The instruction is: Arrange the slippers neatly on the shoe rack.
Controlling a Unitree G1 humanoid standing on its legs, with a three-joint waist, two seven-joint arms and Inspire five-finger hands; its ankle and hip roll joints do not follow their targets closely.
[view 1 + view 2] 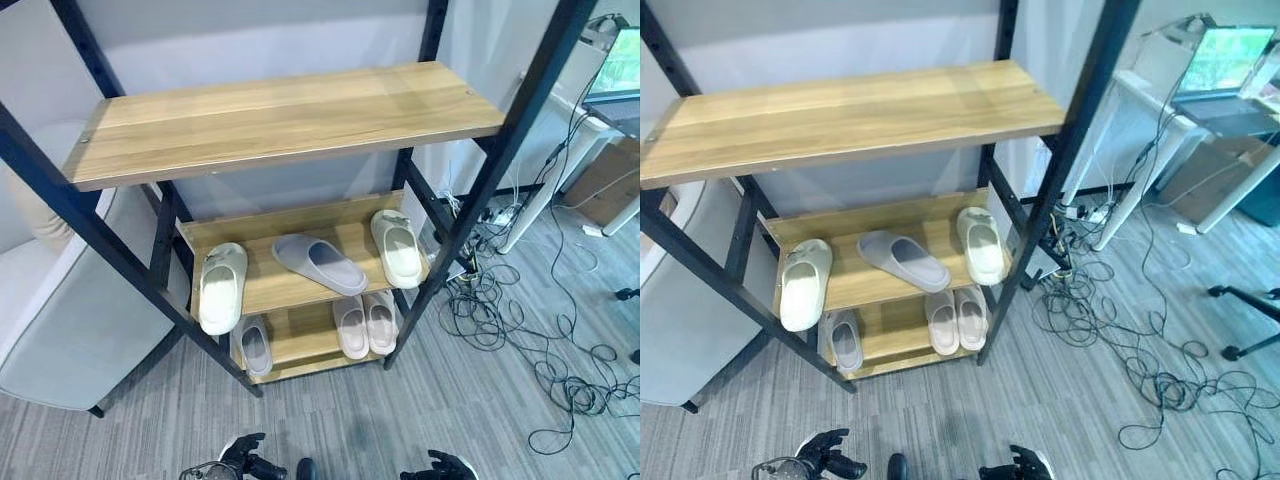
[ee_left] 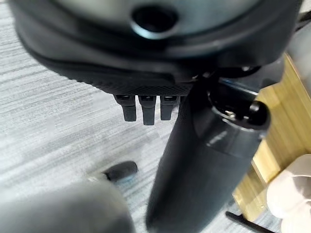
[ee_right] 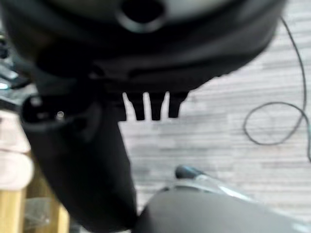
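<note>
Both hands low near bottom edge, over carpet, well short of rack: left hand [image 1: 245, 458] and right hand [image 1: 440, 465] relaxed-open, holding nothing. Farther: bottom shelf has single grey slipper [image 1: 255, 347] plus a tidy pink pair [image 1: 365, 324]. Mid shelf: cream slipper [image 1: 220, 287] overhangs front edge, grey slipper [image 1: 320, 263] lies skewed, cream slipper [image 1: 397, 248] at right. Suggest: step closer first, straighten skewed grey one, pair by colour.

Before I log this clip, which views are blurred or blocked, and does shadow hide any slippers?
Both wrist views are soft: the left robot hand and right robot hand loom dark and out of focus, blocking much. The eye views are sharp; the bottom shelf lies in shade, yet its pale slippers read clearly, as does the grey slipper above.
</note>
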